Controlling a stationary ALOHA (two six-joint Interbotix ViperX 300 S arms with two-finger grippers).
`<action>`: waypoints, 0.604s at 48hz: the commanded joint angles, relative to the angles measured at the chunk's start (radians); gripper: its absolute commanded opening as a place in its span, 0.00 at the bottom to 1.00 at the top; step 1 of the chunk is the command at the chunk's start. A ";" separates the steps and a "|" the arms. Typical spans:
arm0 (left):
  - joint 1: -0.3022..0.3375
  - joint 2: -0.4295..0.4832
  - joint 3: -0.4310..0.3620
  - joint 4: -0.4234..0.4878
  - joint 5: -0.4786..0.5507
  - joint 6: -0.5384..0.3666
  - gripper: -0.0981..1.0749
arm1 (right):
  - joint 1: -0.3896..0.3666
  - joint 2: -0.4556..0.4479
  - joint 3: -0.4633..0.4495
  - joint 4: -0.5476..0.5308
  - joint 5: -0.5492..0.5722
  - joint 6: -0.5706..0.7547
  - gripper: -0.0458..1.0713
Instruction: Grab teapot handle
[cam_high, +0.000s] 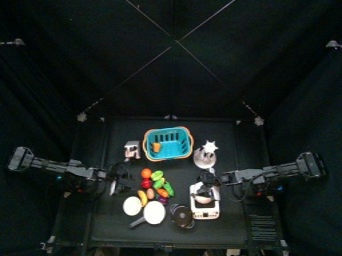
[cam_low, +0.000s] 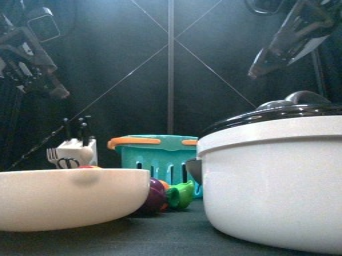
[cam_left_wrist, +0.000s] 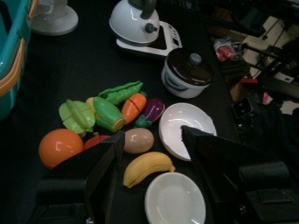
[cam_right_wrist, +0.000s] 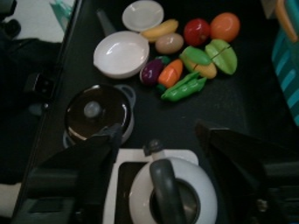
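Looking down through the right wrist camera, I saw the right gripper with its jaws spread wide and nothing between them, above the pale appliance. The teapot sat on top of that appliance, untouched. My left gripper hung open over bare table, left of the fruit.

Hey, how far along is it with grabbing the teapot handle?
Done: nothing yet; the teapot sits ungrabbed. In hand: the right gripper hovers open beside it, above the white appliance, holding nothing. Remaining: move over and close its fingers on the handle.
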 joint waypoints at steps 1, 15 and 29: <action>0.003 0.003 -0.014 -0.005 -0.009 0.000 0.86 | 0.005 -0.032 0.005 -0.005 0.018 -0.002 0.99; 0.011 0.003 -0.009 -0.008 -0.012 0.000 0.86 | 0.003 -0.077 0.066 -0.049 0.100 -0.003 0.96; 0.026 0.003 -0.008 -0.008 -0.012 -0.002 0.86 | 0.000 -0.074 0.106 -0.051 0.103 -0.002 0.95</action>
